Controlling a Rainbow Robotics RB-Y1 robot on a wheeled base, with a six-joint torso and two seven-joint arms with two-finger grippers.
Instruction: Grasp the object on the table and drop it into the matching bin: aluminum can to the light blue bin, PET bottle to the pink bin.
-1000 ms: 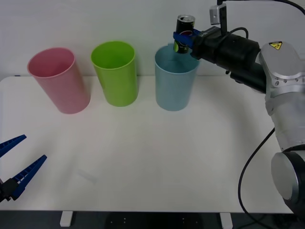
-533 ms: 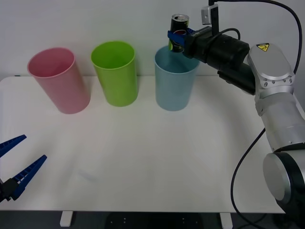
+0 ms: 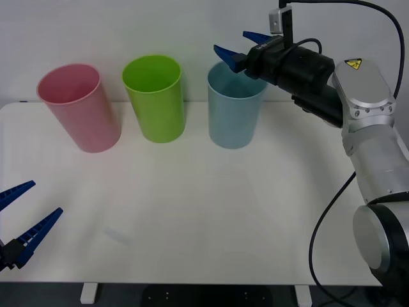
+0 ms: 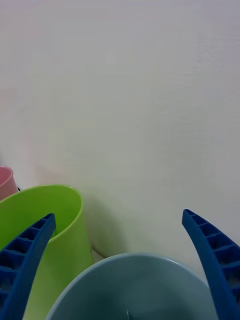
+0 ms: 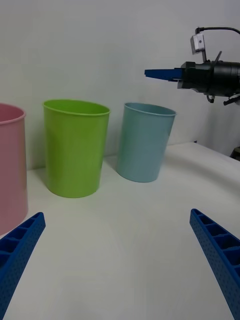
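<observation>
We cannot see the can anywhere: it is neither on the tabletop [image 3: 211, 211] nor between the fingers, and the right wrist view looks down into the light blue bin [image 3: 236, 107] without reaching its floor, so we judge that the can lies inside that bin but cannot confirm it. The right end effector [image 3: 241, 48] hangs just above the bin's rim at its far side, released, its blue fingers [image 4: 30, 255] spread wide with nothing between them and the bin's mouth centred below. Beside the light blue bin stands the lime green bin [image 3: 154, 97], and beyond that the pink bin [image 3: 79, 106], all three upright in a row at the back of the tabletop. The left end effector [image 3: 20, 220] sits low at the near left edge, well apart from the bins, also spread and empty. To finish this step well, we should lift the right arm straight up before pulling it back, keeping the lower finger clear of the rim so the bin is not tipped or dragged.
</observation>
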